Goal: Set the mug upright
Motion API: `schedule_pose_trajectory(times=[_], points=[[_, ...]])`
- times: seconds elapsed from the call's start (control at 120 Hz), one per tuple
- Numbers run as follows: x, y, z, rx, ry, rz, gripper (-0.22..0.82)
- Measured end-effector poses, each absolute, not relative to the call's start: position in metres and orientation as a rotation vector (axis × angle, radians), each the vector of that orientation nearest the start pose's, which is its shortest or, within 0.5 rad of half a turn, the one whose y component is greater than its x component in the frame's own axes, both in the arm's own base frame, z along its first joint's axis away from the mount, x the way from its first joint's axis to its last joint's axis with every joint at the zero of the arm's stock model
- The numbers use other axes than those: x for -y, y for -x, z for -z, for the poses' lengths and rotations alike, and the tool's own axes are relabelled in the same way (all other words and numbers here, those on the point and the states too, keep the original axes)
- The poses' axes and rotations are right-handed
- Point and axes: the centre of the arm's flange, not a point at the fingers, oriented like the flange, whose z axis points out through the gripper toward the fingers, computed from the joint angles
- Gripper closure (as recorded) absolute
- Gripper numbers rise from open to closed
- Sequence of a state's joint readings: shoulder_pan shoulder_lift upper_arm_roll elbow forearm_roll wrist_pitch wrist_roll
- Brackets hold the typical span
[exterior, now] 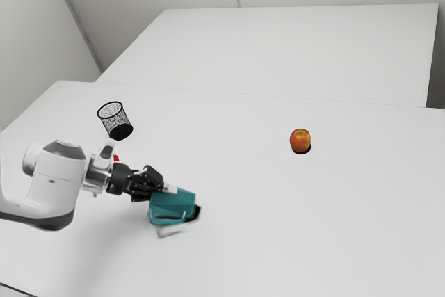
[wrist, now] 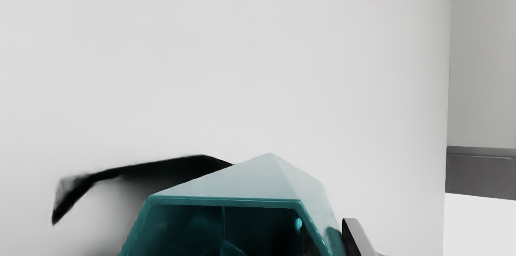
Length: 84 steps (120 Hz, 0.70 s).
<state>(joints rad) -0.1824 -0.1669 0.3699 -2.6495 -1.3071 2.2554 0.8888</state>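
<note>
- Teal faceted mug (exterior: 172, 205): at the hand's (exterior: 169, 188) 5 o'clock in the exterior view, right beside it.
- Hand state: spread or pinching, cannot tell.
- Mug's mouth faces the hand; exact long axis cannot be determined.
- White desk (exterior: 278, 241): surface extends from mug toward 3 o'clock; far edge well apart, toward 12.
- Red-yellow round apple (exterior: 300, 140): mug's 2 o'clock.
- Black mesh cup (exterior: 115, 120): mug's 11 o'clock.

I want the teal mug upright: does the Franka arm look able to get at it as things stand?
Likely yes: the tool is right at the teal mug, whose open mouth faces the wrist camera, and the apple sits well out of the way.
</note>
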Motion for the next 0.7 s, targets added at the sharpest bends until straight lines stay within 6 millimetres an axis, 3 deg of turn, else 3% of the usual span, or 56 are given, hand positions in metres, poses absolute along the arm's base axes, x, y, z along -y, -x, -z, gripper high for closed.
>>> schedule_pose_trajectory(times=[0.233, 0.458, 0.7], points=[[-0.045, -0.426, -0.338, -0.187, -2.243, -0.461, 0.76], [-0.033, -0.483, -0.408, 0.225, -2.527, -0.503, 0.77], [-0.019, -0.550, -0.429, 0.493, -2.774, -0.398, 0.78]])
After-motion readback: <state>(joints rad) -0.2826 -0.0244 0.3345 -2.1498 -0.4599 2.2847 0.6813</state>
